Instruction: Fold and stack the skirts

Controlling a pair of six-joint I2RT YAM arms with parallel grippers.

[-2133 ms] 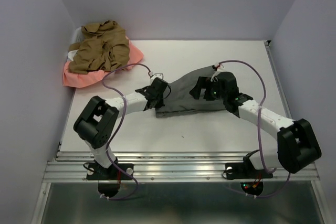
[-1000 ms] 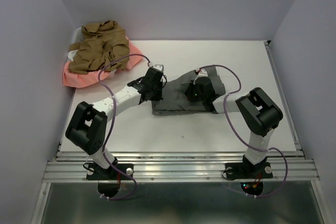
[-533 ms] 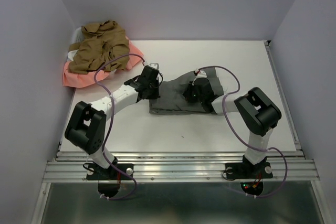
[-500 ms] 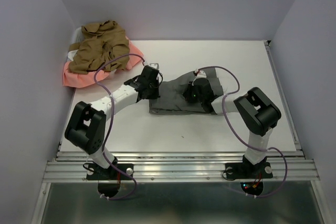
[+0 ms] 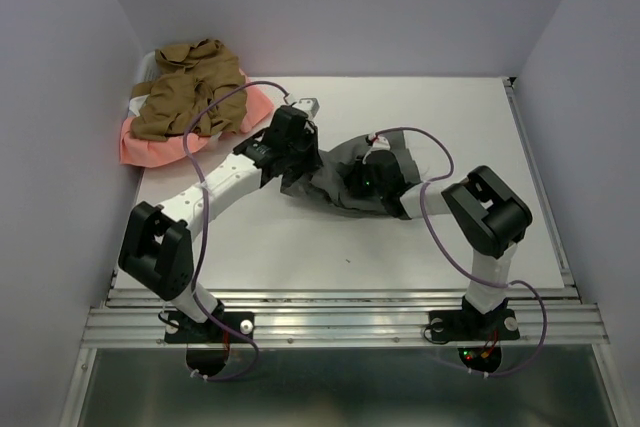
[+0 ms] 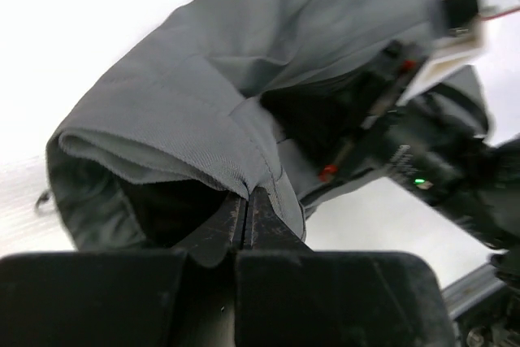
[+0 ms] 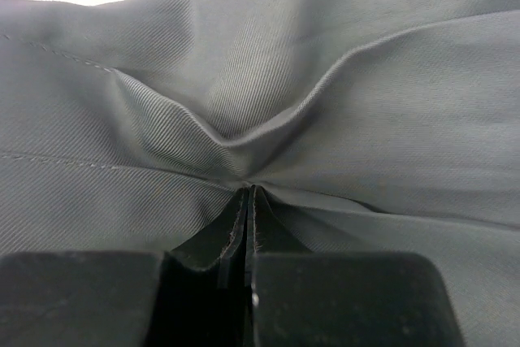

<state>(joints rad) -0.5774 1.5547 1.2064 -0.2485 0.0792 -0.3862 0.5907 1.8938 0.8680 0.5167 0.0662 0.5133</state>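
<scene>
The grey skirt (image 5: 328, 177) lies bunched in the middle of the table, between my two grippers. My left gripper (image 5: 296, 161) is shut on its left folded edge, which is raised off the table; the left wrist view has that hem (image 6: 195, 132) pinched at the left gripper (image 6: 248, 194) tips. My right gripper (image 5: 362, 179) is shut on a pinch of the same grey skirt (image 7: 325, 103), with creases running into the right gripper (image 7: 248, 190) tips. The tan-brown skirt (image 5: 190, 87) lies crumpled on top of the salmon-pink skirt (image 5: 150, 145) at the back left.
A white basket (image 5: 136, 99) peeks out under the two piled skirts by the left wall. Purple cables loop above both arms. The right arm's wrist (image 6: 431, 152) shows just behind the grey cloth in the left wrist view. Walls close the table on three sides.
My left gripper has gone up and toward the back right with the grey skirt's left edge, drawing the cloth into a narrower, slanted bundle. The right gripper has gone down and closed on the skirt.
</scene>
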